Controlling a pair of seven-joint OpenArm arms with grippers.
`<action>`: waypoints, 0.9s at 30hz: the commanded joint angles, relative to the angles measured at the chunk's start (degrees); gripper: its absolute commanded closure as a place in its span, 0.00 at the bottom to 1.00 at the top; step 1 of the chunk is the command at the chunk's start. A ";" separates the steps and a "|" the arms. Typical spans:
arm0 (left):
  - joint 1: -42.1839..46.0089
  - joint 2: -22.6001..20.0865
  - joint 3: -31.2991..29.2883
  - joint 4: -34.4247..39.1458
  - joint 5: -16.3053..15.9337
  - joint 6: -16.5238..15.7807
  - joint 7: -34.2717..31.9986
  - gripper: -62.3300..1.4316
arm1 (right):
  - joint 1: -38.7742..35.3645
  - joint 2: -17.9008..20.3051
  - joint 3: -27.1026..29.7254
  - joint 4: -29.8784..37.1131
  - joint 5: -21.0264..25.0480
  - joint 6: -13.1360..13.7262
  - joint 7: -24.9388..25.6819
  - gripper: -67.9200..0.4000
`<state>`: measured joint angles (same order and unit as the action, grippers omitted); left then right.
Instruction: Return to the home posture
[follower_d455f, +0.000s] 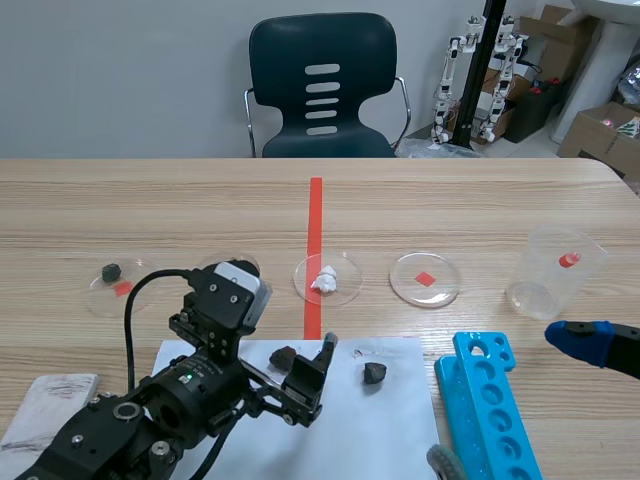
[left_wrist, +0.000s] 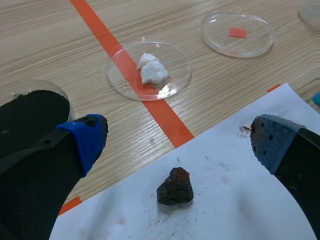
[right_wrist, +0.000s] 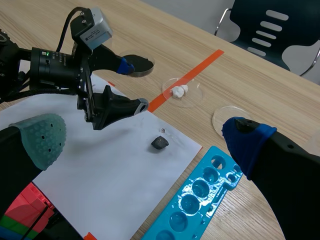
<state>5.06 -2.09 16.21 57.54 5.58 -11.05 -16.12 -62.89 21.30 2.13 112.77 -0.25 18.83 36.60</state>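
**Surfaces.** The counter (follower_d455f: 450, 210) is pale wood-grain laminate with a rounded far-right corner. A flat white paper sheet (follower_d455f: 390, 430) lies near centre, smudged with reddish dust. Two rough, angular dark stones rest on it. The left stone (left_wrist: 175, 186) lies toward the sheet's far-left part. The right stone (follower_d455f: 373, 373) lies apart from it.

**Left arm.** The left arm (follower_d455f: 150, 420) comes in low at the near left. The left pincer (left_wrist: 180, 140) hangs over the sheet with its fingers apart, blue dotted pads showing, gripping nothing. The left stone lies on the paper under the gap and touches neither finger.

**Right arm.** The right pincer (right_wrist: 144, 137) is spread wide, with one grey-green pad and one blue, and grips nothing. It hangs at the near right above a glossy blue plastic rack (follower_d455f: 490, 410) with round wells. The rack lies along the sheet's right edge.

**Edges and room.**
- Beyond the sheet runs a row of shallow clear round dishes.
- The centre dish (left_wrist: 115, 80) sits on the orange-red line and holds a crumpled white lump (left_wrist: 151, 70).
- The next dish (follower_d455f: 400, 285), to its right, covers a red square mark.
- The leftmost dish (follower_d455f: 95, 295) holds a small dark piece (follower_d455f: 111, 271).
- A frosted clear cup (follower_d455f: 555, 272) stands at the far right of the row.
- A grubby white cloth (follower_d455f: 45, 405) lies at the near left.
- A broad band of wood runs between the dishes and the counter's far edge, with a dark chair (follower_d455f: 320, 85) behind it.
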 joint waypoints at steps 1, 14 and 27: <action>-0.31 -0.74 -0.04 1.60 -0.50 -0.83 -0.79 0.00 | -0.09 -0.02 0.11 0.63 0.46 -0.17 0.90 0.00; 11.52 -11.87 -0.33 20.41 -3.69 -1.62 -0.79 0.00 | -0.09 -0.02 0.11 0.63 0.46 -0.17 0.90 0.00; 31.47 -21.31 -9.14 35.04 -7.10 -1.88 -7.06 0.00 | -0.09 -0.02 0.11 0.63 0.46 -0.17 0.90 0.00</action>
<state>35.64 -23.18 6.94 91.72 -1.13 -12.73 -21.43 -62.89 21.30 2.13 112.77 -0.25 18.83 36.60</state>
